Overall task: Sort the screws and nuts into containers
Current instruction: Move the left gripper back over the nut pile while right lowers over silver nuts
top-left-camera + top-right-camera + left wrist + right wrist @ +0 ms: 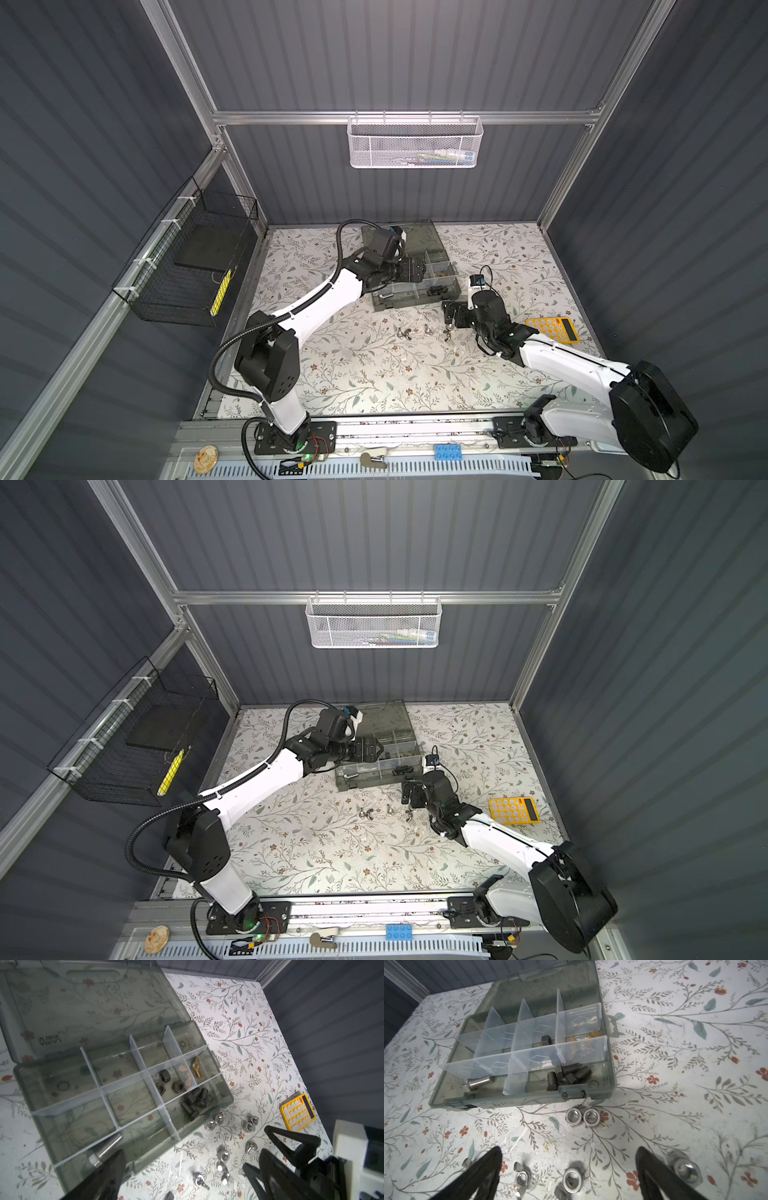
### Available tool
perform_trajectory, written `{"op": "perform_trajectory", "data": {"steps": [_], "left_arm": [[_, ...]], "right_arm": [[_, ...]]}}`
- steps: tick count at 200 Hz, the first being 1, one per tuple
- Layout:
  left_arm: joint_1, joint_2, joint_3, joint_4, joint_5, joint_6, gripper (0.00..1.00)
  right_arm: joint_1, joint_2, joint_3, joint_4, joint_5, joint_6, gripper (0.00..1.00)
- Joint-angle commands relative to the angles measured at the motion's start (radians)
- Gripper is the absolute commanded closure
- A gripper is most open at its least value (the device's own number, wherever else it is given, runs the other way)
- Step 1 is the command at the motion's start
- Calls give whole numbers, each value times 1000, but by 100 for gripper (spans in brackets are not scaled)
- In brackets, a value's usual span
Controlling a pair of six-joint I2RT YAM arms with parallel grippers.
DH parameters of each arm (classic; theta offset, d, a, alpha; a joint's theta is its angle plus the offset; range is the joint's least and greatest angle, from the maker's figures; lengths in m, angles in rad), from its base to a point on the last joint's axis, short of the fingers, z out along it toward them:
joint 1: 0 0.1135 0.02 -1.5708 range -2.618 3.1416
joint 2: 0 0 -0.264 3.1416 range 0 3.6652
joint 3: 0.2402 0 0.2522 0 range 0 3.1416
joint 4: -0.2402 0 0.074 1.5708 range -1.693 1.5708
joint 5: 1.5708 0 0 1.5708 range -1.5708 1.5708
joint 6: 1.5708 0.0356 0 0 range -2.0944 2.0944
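Silver hex nuts point(572, 1179) and silver wing nuts point(522, 1177) lie loose on the floral-papered bench point(365, 374), at six o'clock from the translucent grey-green plastic organiser case point(529, 1098). My right gripper point(569, 1148) hangs just over them, jaws wide apart and empty. My left gripper point(419, 268) is over the case, jaws also apart and holding nothing, with a single silver bolt point(478, 1082) lying in a near-row compartment close by.

Black bolts point(569, 1075), black hex nuts point(166, 1081) and brass wing nuts point(195, 1068) each have a compartment. I judge the next pick falls to my right side. I should centre on one nut, come straight down and close across its flats, because its neighbours lie near.

The patterned paper hides small metal. A yellow calculator point(552, 329) sits at three o'clock. On the grey ribbed walls, a white mesh basket point(415, 143) hangs at twelve and a black wire basket point(187, 266) at nine.
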Motion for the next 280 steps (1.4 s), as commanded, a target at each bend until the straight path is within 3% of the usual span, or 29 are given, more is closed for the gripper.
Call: {"op": "perform_trajectory", "data": {"steps": [1, 22, 47, 94, 147, 206, 249, 280], "left_arm": [[-12, -67, -102, 54, 16, -47, 0], [-38, -105, -188, 112, 42, -81, 0], [-91, -120, -261, 164, 44, -97, 0], [-132, -111, -333, 240, 86, -133, 0], [-142, -135, -397, 277, 86, -146, 0], [-143, -148, -431, 271, 73, -139, 0], [-144, -122, -412, 273, 84, -140, 0], [-145, -120, -408, 270, 85, -136, 0]], "right_arm": [[-31, -5, 24, -131, 28, 32, 2], [-81, -18, 46, -295, 26, 103, 3], [-139, -39, -25, -278, -31, 148, 9], [-232, 34, 10, -319, -142, 181, 18], [-235, 154, 55, -308, -198, 171, 19], [-210, 153, -21, -195, -336, 258, 20], [-137, 109, -42, -199, -331, 305, 21], [-125, 92, -42, -232, -293, 295, 26]]}}
